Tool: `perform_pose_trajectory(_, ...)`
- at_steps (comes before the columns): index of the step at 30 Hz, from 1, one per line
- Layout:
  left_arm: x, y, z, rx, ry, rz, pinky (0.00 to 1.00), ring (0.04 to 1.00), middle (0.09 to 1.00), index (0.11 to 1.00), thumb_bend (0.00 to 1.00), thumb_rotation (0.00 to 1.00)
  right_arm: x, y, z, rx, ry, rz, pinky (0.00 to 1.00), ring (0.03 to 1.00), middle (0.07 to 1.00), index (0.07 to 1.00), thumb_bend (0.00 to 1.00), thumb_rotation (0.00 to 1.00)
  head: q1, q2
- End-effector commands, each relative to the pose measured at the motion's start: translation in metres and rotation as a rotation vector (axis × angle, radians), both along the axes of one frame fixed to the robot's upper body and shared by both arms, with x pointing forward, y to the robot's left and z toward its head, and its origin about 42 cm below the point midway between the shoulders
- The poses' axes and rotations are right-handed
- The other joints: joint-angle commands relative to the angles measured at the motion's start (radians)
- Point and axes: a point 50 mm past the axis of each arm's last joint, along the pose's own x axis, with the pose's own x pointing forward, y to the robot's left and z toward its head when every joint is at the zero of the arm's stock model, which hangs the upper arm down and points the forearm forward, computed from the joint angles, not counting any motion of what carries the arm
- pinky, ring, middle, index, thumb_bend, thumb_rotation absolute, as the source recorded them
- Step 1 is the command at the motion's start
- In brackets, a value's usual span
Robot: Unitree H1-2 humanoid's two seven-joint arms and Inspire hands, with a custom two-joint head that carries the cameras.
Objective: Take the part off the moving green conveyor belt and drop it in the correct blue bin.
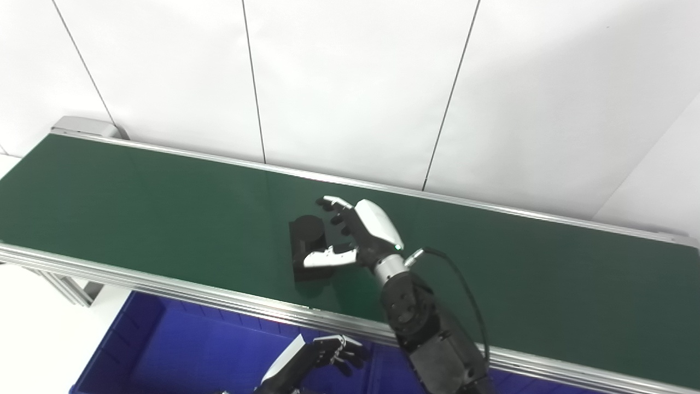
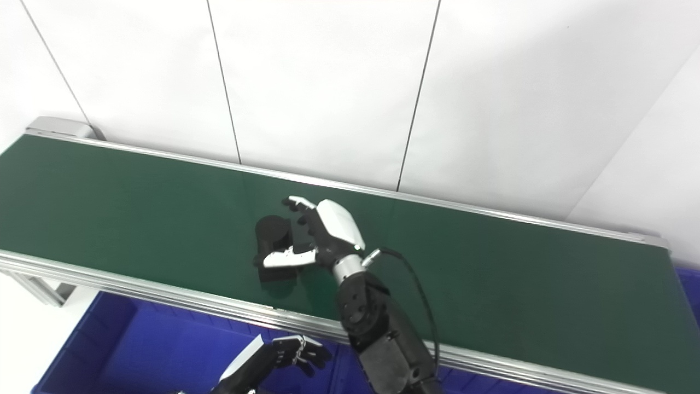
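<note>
Left eye view: right hand (image 1: 358,232) open around black part (image 1: 307,241) on belt (image 1: 136,202).

Conveyor belt (image 1: 136,202): matt green, smooth; rails (image 1: 164,282) brushed metal. Part (image 1: 307,241): matt black. Bin (image 1: 164,350): glossy blue plastic.
</note>
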Motion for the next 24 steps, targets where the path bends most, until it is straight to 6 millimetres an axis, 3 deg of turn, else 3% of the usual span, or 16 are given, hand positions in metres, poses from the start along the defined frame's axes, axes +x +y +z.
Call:
perform_pose_trajectory(1,0.008,0.001,0.011,-0.013,-0.071,-0.008,0.58,0.659,0.697,0.656,0.92,0.26,0.006,0.022,0.026,0.034,-0.094,0.049,0.71,0.818,0.865,0.868,0.9,0.46,0.0,0.001)
perform_pose_trajectory(9,0.007,0.0,0.012,-0.014,-0.078,-0.007,0.57,0.637,0.675,0.647,0.91,0.25,0.002,0.034,0.017,0.021,-0.086,0.058,0.74,0.827,0.857,0.852,0.88,0.37,0.002,0.014)
perform_pose_trajectory(14,0.007,0.001,0.012,-0.008,-0.082,-0.007,0.57,0.629,0.666,0.646,0.9,0.26,0.0,0.037,0.008,0.019,-0.124,0.05,0.68,0.769,0.814,0.807,0.78,0.19,-0.004,0.021)
perform_pose_trajectory(16,0.007,0.001,0.013,-0.01,-0.084,-0.008,0.57,0.624,0.664,0.646,0.9,0.26,0.0,0.036,0.004,0.028,-0.163,0.037,0.59,0.676,0.752,0.751,0.68,0.04,-0.005,0.023)
perform_pose_trajectory(18,0.007,0.001,0.014,-0.014,-0.084,-0.009,0.57,0.624,0.663,0.647,0.89,0.25,-0.001,0.035,0.002,0.041,-0.18,0.018,0.49,0.582,0.682,0.695,0.54,0.01,-0.005,0.023)
perform_pose_trajectory(19,0.007,0.001,0.014,-0.016,-0.083,-0.009,0.57,0.626,0.661,0.645,0.89,0.25,-0.001,0.034,0.001,0.042,-0.182,0.009,0.42,0.498,0.553,0.644,0.53,0.0,-0.006,0.025)
perform_pose_trajectory(21,0.007,0.003,0.014,-0.014,-0.084,-0.008,0.57,0.627,0.66,0.645,0.89,0.25,0.0,0.033,0.001,0.04,-0.187,-0.007,0.4,0.484,0.508,0.607,0.53,0.0,-0.009,0.026)
perform_pose_trajectory(24,0.007,0.005,0.015,-0.013,-0.087,-0.005,0.57,0.623,0.656,0.644,0.89,0.26,0.0,0.031,0.001,0.055,-0.217,-0.039,0.46,0.441,0.542,0.498,0.51,0.0,-0.012,0.029)
